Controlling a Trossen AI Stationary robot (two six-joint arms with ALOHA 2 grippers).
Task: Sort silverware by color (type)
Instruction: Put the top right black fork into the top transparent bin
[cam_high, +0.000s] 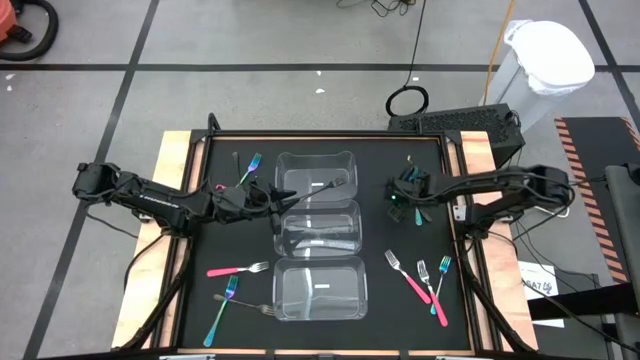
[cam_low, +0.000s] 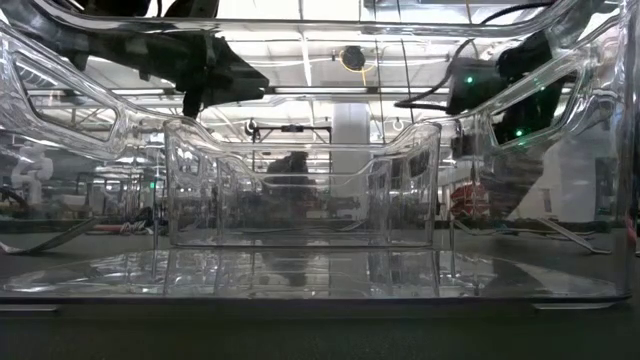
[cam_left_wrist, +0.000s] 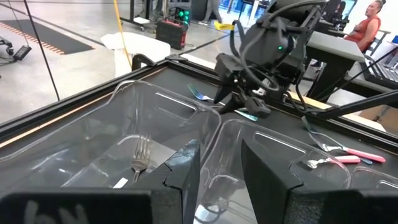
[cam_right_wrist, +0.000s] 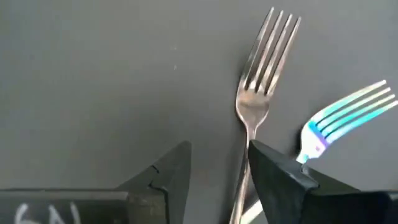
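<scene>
Three clear containers sit in a column mid-table: far (cam_high: 315, 160), middle (cam_high: 352, 228), near (cam_high: 320, 312). A grey fork (cam_left_wrist: 142, 158) lies in the far one, and more forks (cam_high: 325, 233) lie in the middle one. My left gripper (cam_left_wrist: 221, 186) stands open over the adjoining rims of the far and middle containers. My right gripper (cam_right_wrist: 217, 174) is open and points down over a silver fork (cam_right_wrist: 261, 81) on the black mat, whose handle runs between the fingers. A teal fork (cam_right_wrist: 348, 115) lies beside it. My left gripper's fingers straddle the container rims (cam_left_wrist: 217, 134); I cannot tell whether they touch them. My right gripper comes from above, and the silver fork's handle (cam_right_wrist: 244, 168) lies close along one finger (cam_right_wrist: 280, 180); I cannot tell whether they touch.
Loose forks lie on the mat. At the far left are a teal one (cam_high: 250, 167) and a dark one (cam_high: 237, 160). At the near left are a pink one (cam_high: 238, 269) and a teal one (cam_high: 222, 308). Pink (cam_high: 410, 275) and teal (cam_high: 442, 268) ones lie near right. A person (cam_left_wrist: 370, 25) sits beyond the table.
</scene>
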